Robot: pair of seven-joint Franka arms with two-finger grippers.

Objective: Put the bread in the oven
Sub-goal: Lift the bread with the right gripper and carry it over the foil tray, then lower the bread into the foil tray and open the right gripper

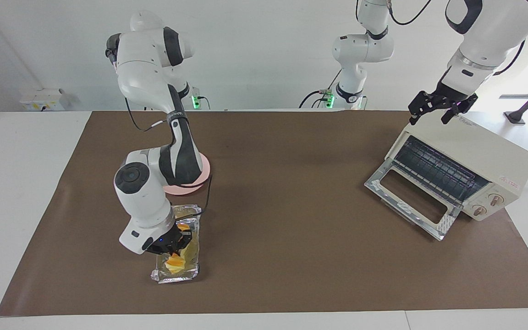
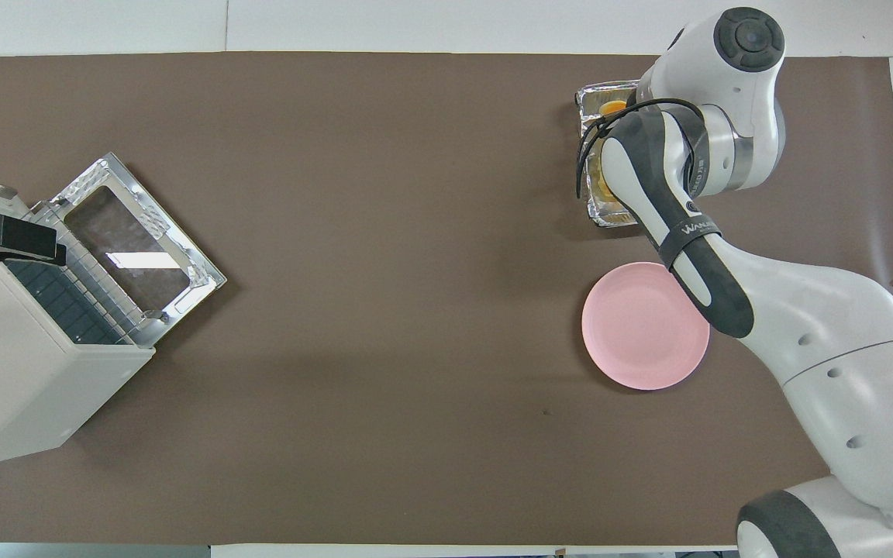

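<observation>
Your right gripper (image 1: 178,243) was down in the crinkled silver foil tray (image 1: 163,275) at the right arm's end of the table, fingers pinched onto the small yellow-orange ridged bread loaf (image 1: 175,263), which lay in that tray. The round pink plate (image 2: 632,341) sat just beside the tray, nearer to the robots. Your left gripper (image 1: 433,112) hung over the top of the boxy cream-white toaster oven (image 1: 488,156), fingers spread, holding nothing. The oven's glass door (image 1: 410,201) was dropped open, its 2 knobs visible.
</observation>
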